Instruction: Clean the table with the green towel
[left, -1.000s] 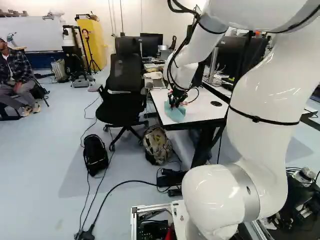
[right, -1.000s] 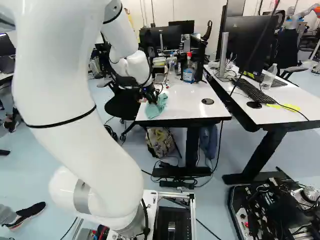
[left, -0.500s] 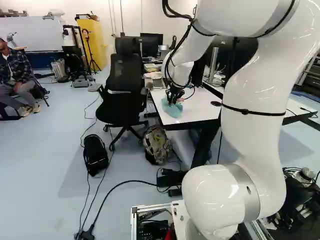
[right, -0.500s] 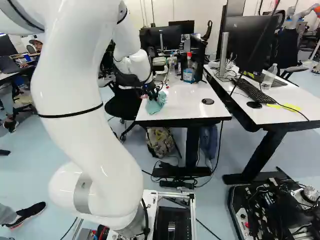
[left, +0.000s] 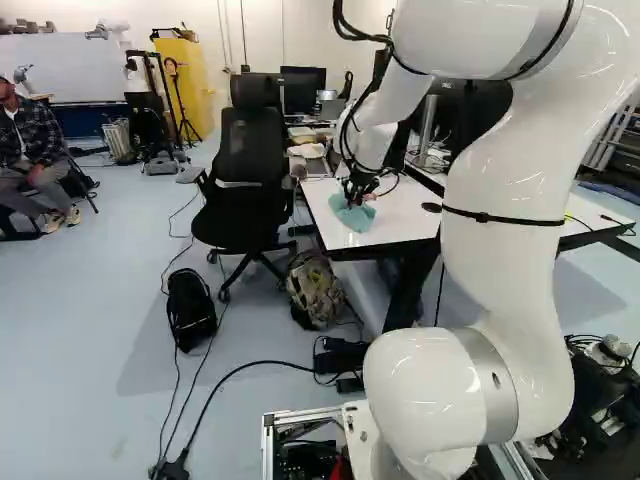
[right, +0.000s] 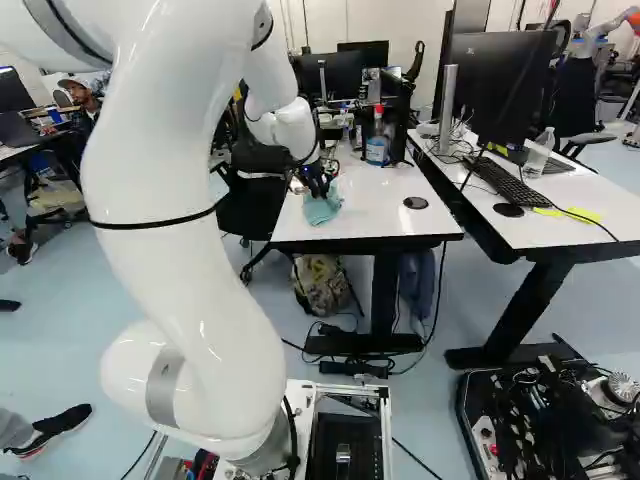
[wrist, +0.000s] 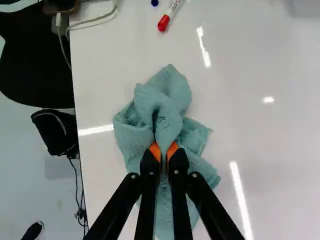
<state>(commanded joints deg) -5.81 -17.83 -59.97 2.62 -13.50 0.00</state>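
Pinching fingers: the gripper has its two fingers almost together, with only a narrow gap, and a fold of cloth is caught between the orange pads from both sides.
Green towel: crumpled on the desk, under and around the fingertips; a little above the centre in both base views.
White desk: it carries the towel near its left edge, upper middle of the right base view.
Red-capped marker: lying on the desk ahead of the gripper, apart from the towel.
Spray bottle: upright farther back on the same desk, upper middle of the right base view.
Office chair: beside the desk, upper left of centre in the left base view.
Keyboard: on the other desk, upper right of the right base view.
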